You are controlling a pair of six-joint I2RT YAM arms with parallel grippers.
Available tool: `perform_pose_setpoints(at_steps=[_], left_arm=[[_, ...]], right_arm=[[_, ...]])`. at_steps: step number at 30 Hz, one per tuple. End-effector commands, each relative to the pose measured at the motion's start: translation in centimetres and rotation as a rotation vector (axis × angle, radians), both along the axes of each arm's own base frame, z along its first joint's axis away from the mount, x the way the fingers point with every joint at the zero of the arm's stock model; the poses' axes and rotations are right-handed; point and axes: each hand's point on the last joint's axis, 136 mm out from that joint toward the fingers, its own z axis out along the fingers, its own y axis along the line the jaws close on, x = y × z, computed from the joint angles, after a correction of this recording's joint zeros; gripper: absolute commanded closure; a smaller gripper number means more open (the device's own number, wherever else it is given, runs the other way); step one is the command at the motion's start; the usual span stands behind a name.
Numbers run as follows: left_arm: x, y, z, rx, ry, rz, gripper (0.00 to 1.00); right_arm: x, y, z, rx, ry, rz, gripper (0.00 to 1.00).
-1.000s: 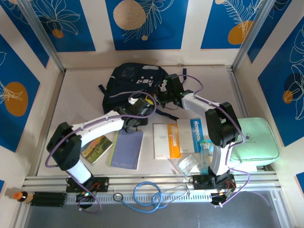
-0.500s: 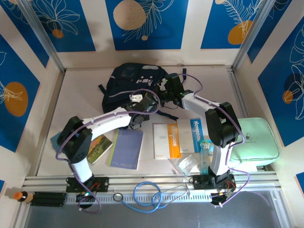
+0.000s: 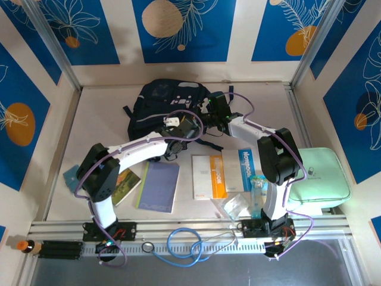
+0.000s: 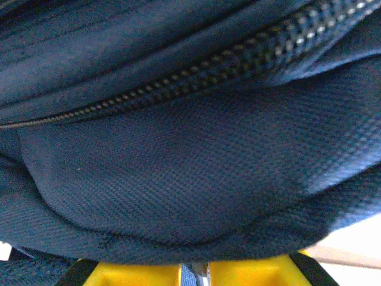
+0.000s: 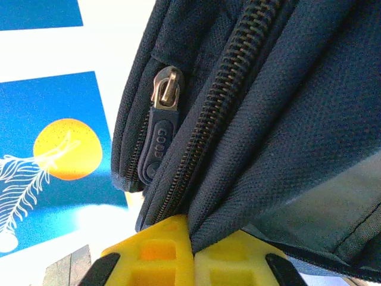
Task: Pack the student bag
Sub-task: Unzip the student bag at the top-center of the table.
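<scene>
The student bag (image 3: pixel 164 104), dark navy with black straps, lies at the back middle of the table. My left gripper (image 3: pixel 182 127) is at its near right edge. In the left wrist view the bag's fabric (image 4: pixel 178 179) and a closed zip (image 4: pixel 178 80) loom close, and the gripper's (image 4: pixel 194 269) yellow fingers (image 4: pixel 131 275) are nearly together with a sliver of blue fabric between them. My right gripper (image 3: pixel 212 111) sits at the bag's right side. Its yellow fingers (image 5: pixel 155 250) are shut on a fold of the bag's fabric (image 5: pixel 286 119), beside a zip pull (image 5: pixel 159 128).
In front of the bag lie a grey-blue notebook (image 3: pixel 159 186), a picture book (image 3: pixel 122 185), a white and orange book (image 3: pixel 209 176) and a blue and white book (image 3: pixel 243 168). A mint green case (image 3: pixel 318 179) lies at the right. A blue cable (image 3: pixel 190 244) rests on the front rail.
My left arm has stayed at the bag's near edge, and its jaws have closed from about half open. The right arm has stayed put on the bag.
</scene>
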Motion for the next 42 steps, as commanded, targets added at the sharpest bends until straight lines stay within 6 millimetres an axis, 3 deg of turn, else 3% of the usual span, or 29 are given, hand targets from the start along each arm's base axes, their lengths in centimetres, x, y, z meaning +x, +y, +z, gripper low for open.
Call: perform_pose_setpoints(at_steps=[1, 8, 18, 23, 25, 31, 37, 42], left_arm=[[0.0, 0.3, 0.4, -0.024, -0.006, 0.000, 0.86], [-0.1, 0.1, -0.1, -0.033, 0.003, -0.009, 0.89], [-0.4, 0.6, -0.8, -0.018, 0.006, -0.023, 0.84], [-0.5, 0.7, 0.2, -0.032, -0.016, -0.029, 0.99], [-0.7, 1.0, 0.7, -0.032, -0.017, -0.033, 1.00], [-2.3, 2.2, 2.4, -0.061, 0.003, -0.059, 1.00], [-4.0, 4.0, 2.2, -0.094, 0.043, -0.050, 1.00], [-4.1, 5.6, 1.5, -0.148, 0.090, -0.056, 1.00]], right_arm=[[-0.3, 0.4, 3.5, 0.067, -0.081, 0.047, 1.00], [-0.2, 0.2, 3.4, 0.062, -0.080, 0.037, 1.00], [0.1, 0.1, 3.5, 0.061, -0.087, 0.028, 1.00], [0.3, -0.1, 3.1, 0.053, -0.084, 0.018, 1.00], [0.4, -0.4, 3.0, 0.045, -0.088, 0.012, 1.00], [1.2, -2.4, 1.6, -0.014, -0.100, -0.033, 1.00], [2.0, -4.8, 0.1, -0.075, -0.125, -0.043, 1.00], [2.3, -6.5, -0.6, -0.115, -0.142, -0.037, 1.00]])
